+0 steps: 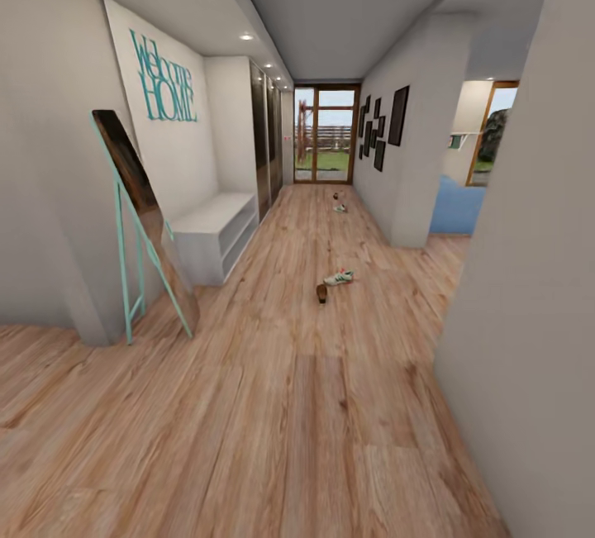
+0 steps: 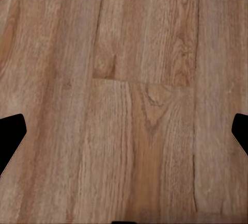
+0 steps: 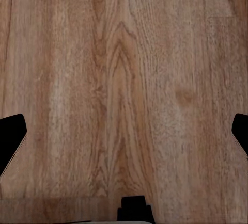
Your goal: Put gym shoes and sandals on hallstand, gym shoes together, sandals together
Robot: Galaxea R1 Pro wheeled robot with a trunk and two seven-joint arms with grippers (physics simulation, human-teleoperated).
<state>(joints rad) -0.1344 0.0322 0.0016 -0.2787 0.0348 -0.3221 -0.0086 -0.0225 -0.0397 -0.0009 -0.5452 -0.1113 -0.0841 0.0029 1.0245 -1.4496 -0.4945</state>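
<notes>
Down the corridor floor [image 1: 289, 406] lie a white gym shoe [image 1: 338, 277] and, just in front of it to the left, a dark brown sandal [image 1: 321, 293]. Much farther along, near the glass door, a second gym shoe [image 1: 340, 208] lies with a second sandal [image 1: 335, 197] just behind it. The hallstand is in view. In the left wrist view my left gripper [image 2: 124, 136] is open over bare planks, its dark fingertips [image 2: 10, 133] far apart. In the right wrist view my right gripper [image 3: 124, 136] is open the same way, with nothing between its fingers.
The plain low white two-tier hallstand [image 1: 216, 228] stands against the left wall under a "Welcome Home" sign. A teal-framed mirror [image 1: 140, 224] leans in front of it. Walls close in on both sides, with a wall corner [image 1: 413, 191] on the right and a glass door [image 1: 326, 135] at the end.
</notes>
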